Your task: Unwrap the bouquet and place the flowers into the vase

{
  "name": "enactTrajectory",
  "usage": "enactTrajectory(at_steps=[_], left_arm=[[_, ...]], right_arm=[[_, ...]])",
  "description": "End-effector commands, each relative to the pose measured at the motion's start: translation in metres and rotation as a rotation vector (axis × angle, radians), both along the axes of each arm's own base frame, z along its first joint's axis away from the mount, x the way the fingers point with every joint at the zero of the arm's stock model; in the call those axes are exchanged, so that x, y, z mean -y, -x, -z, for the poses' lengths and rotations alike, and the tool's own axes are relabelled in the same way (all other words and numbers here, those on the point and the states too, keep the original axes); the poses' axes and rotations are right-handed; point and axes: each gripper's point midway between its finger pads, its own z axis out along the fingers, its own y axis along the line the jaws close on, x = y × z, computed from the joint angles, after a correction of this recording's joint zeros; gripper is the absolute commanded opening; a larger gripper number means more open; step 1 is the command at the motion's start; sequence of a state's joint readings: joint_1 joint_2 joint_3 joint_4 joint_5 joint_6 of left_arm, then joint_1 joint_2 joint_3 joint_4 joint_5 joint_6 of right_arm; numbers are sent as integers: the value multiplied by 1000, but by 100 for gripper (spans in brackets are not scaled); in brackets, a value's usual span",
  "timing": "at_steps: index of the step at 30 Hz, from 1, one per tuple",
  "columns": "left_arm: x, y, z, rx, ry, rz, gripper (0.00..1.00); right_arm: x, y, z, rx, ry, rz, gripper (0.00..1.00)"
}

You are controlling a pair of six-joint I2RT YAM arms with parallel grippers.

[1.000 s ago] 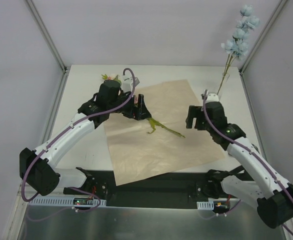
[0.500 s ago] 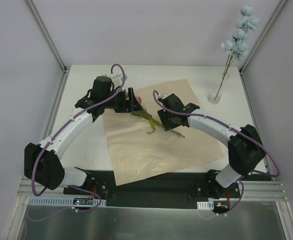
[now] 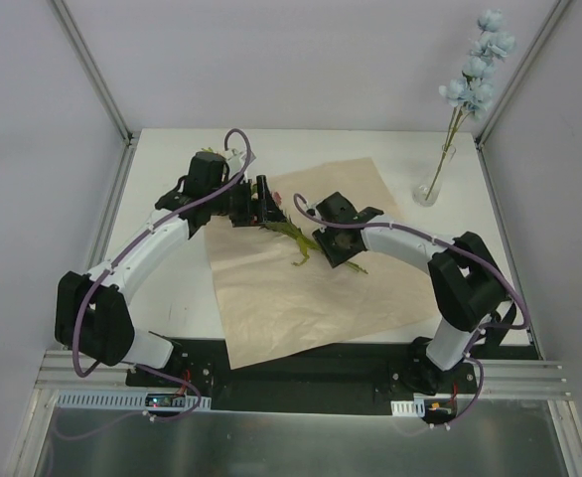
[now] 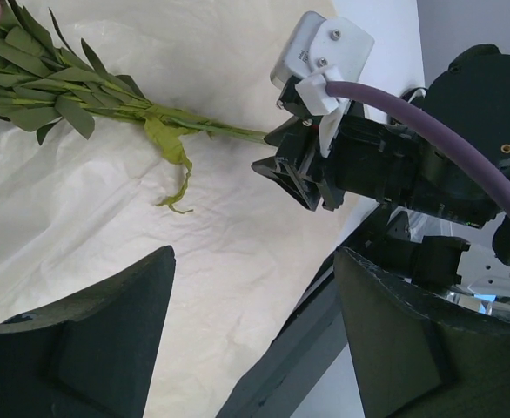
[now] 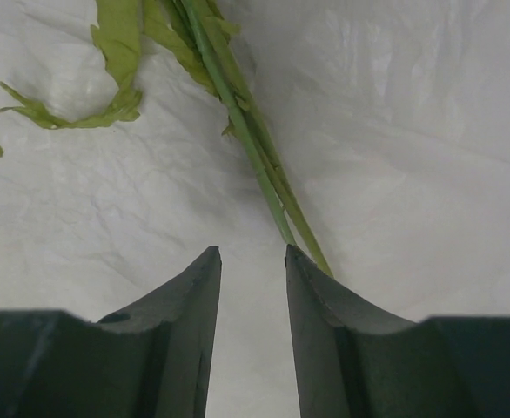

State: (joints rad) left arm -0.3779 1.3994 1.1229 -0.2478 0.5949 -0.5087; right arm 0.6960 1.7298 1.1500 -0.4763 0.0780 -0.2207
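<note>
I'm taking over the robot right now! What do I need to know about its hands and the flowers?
Left gripper: open wide and empty, near the leafy end of the stems.
Right gripper: jaws close together, with bare paper showing in the gap. The stem ends slip under it, and no grip shows.
Things: the wrapping paper lies spread flat with the leafy stems on it. The vase stands upright at the far right, off the paper.
Done: bouquet unwrapped, and a blue spray stands in the vase.
Left: pick up the stems on the paper and put them in the vase.
</note>
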Motion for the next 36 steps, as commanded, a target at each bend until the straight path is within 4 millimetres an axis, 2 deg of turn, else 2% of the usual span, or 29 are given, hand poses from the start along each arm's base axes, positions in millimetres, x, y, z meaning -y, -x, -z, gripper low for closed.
enactTrajectory(at_steps=[1, 4, 8, 11, 12, 15, 16, 18, 19, 21, 22, 26, 32, 34, 36], left_arm=[[4, -1, -1, -9, 37, 20, 72], [5, -1, -1, -13, 41, 25, 72], [5, -2, 3, -20, 36, 23, 72], [6, -1, 5, -37, 43, 31, 72], [6, -2, 6, -35, 41, 30, 72], [5, -3, 7, -29, 34, 25, 72], [5, -3, 7, -31, 35, 26, 72], [6, -2, 6, -33, 37, 28, 72], [5, -2, 7, -33, 34, 26, 71], [5, -3, 8, -32, 30, 23, 71], [5, -3, 9, -35, 30, 21, 71], [5, -2, 7, -35, 35, 25, 71], [4, -3, 5, -25, 34, 17, 71], [5, -2, 5, -32, 40, 23, 71], [5, -2, 5, -37, 45, 24, 71]], right_arm=[[0, -12, 5, 13, 2, -42, 40], [5, -17, 12, 2, 6, -38, 40], [0, -20, 17, -13, -20, -65, 39], [-10, -16, 20, -44, -55, -107, 33], [-11, -15, 19, -46, -54, -110, 28], [-10, -13, 10, -4, -47, -108, 20], [-11, -13, -1, 20, -71, -103, 17], [-11, -10, -12, 38, -94, -88, 12], [-12, -10, -27, 67, -123, -83, 8], [-15, -2, -40, 58, -172, -82, 1], [-18, 1, -52, 65, -210, -84, 1], [-34, 22, -63, 1, -323, -112, 1], [-42, 44, -46, -89, -360, -117, 9], [-50, 54, -43, -135, -395, -119, 19], [-53, 52, -38, -138, -409, -96, 37]])
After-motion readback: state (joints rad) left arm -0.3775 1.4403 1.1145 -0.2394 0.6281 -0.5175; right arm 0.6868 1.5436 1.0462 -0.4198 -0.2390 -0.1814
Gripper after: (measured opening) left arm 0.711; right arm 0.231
